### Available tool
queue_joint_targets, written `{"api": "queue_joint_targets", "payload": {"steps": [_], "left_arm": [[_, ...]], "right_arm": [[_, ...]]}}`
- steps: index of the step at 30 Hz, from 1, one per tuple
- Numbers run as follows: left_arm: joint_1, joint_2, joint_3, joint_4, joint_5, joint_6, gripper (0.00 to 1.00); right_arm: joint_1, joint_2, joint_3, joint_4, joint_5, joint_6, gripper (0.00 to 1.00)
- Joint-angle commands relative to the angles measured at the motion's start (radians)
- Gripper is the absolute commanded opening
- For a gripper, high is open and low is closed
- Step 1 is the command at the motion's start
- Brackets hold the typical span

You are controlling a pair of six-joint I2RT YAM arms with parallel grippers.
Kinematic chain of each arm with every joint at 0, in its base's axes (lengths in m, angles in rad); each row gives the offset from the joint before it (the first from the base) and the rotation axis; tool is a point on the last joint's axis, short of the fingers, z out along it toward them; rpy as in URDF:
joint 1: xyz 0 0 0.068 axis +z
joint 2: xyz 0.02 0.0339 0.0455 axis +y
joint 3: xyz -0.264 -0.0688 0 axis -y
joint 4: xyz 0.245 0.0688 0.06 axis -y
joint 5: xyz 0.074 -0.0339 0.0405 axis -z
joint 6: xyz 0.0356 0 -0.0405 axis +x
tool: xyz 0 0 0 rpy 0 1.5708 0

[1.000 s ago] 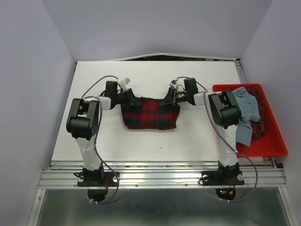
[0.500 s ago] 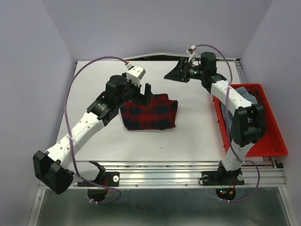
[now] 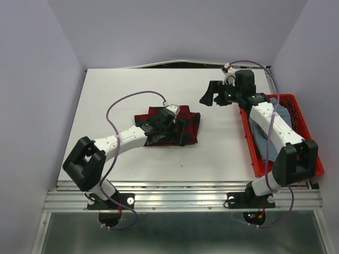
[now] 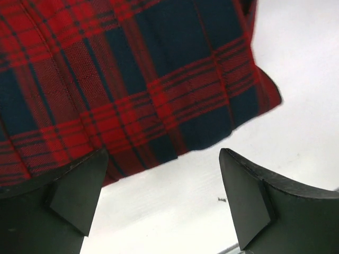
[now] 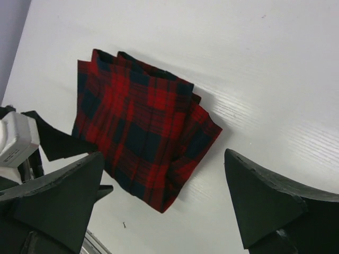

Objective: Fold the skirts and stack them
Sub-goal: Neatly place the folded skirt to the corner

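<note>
— Pale lilac walls, a white worktop (image 3: 212, 153). Where's the first piece?

— The pleated red-and-navy plaid cloth skirt (image 5: 143, 121) lies left of the worktop's middle, folded into a compact, roughly rectangular bundle.

— Is it a tidy fold?

— Fairly. The pleats fan out in steps along the far edge, and one corner bulges where the layers double over. It lies flat enough, I'd judge, to take another piece on top.

— And the left hand (image 4: 161, 159)?

— It's low over the bundle's near edge, released, with its two dark fingers spread wide and nothing between them. They straddle the hem without pinching it, so the cloth rests on its own.

— The right hand (image 5: 163, 157)?

— That one's released too, and empty, lifted above the worktop's far right side and looking down on the plaid from a distance. It's close to the red plastic basket (image 3: 260, 172), which probably suits it for what's left.

— Meaning?

— The plain light blue-grey denim-like skirt (image 3: 258, 138) is crumpled in that basket, partly hidden under the right arm and not yet folded. A dark red dotted skirt is still in there too, so the job looks about a third done.
</note>
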Motion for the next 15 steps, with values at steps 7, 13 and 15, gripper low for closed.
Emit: {"api": "queue_joint_targets", "payload": {"steps": [7,13,15], "left_arm": [[0.061,0.399,0.315,-0.173,-0.181,-0.114,0.99],[0.297,0.450,0.352,-0.204,-0.173,-0.027,0.99],[0.356,0.476,0.402,-0.229,-0.213,0.028,0.99]], "right_arm": [[-0.011,0.048,0.061,-0.035,0.055,-0.054,1.00],[-0.011,0.075,0.075,-0.052,0.054,-0.074,1.00],[-0.011,0.078,0.072,-0.055,0.055,-0.075,1.00]]}}
